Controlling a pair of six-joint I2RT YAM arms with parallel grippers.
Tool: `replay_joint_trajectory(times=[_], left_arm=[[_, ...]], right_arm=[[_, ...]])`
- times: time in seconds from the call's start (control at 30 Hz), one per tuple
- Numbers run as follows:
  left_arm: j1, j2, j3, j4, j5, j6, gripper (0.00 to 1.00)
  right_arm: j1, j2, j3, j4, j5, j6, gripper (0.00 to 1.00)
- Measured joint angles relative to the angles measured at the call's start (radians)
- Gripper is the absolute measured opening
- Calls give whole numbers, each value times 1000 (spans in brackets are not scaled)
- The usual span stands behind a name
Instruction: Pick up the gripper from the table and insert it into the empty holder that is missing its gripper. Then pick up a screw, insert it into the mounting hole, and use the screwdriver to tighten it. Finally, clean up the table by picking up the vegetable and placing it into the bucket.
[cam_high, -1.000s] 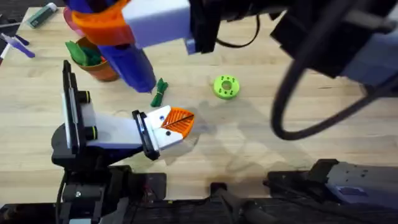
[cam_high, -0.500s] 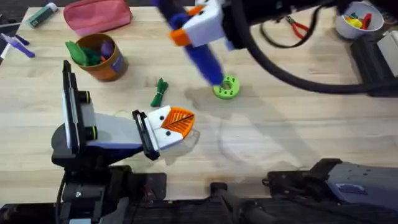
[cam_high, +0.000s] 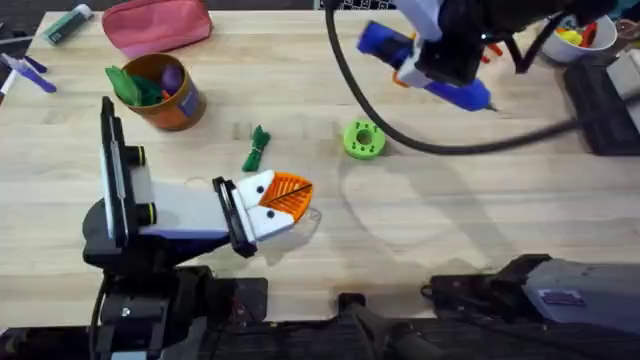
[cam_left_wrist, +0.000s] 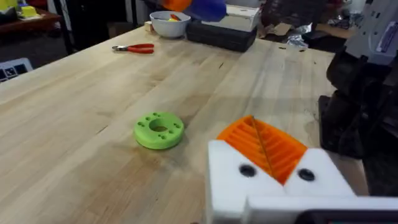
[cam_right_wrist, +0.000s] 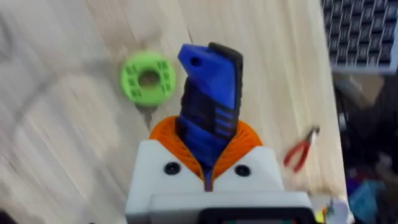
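Observation:
My right gripper hovers over the table's far right, shut on the blue screwdriver, which lies slanted above the wood. In the right wrist view the screwdriver stands between the orange pads of that gripper. The dark green vegetable lies on the table left of centre. Further left stands the orange-brown bucket, with green and purple toys inside. My left gripper rests low just in front of the vegetable, pads shut together, and appears again in the left wrist view. The loose gripper piece, empty holder and screw are out of view.
A bright green disc sits mid-table. Red-handled pliers and a white bowl are at the far right. A pink pouch lies at the back left. A black cable sweeps above the table.
The right arm carried the screwdriver from above the bucket area across to the far right. The left arm and the vegetable have stayed put.

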Motion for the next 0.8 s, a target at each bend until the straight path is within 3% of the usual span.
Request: replay_joint_trajectory(times=[0.4, 0.6, 0.8], left_arm=[[0, 0, 0, 0, 0, 0, 6], [0, 0, 0, 0, 0, 0, 6], [0, 0, 0, 0, 0, 0, 6]], right_arm=[[-93, 229, 0, -100, 128, -55, 24], [-120, 306, -25, -10, 139, -59, 24], [-168, 311, -152, 110, 134, -91, 24]])
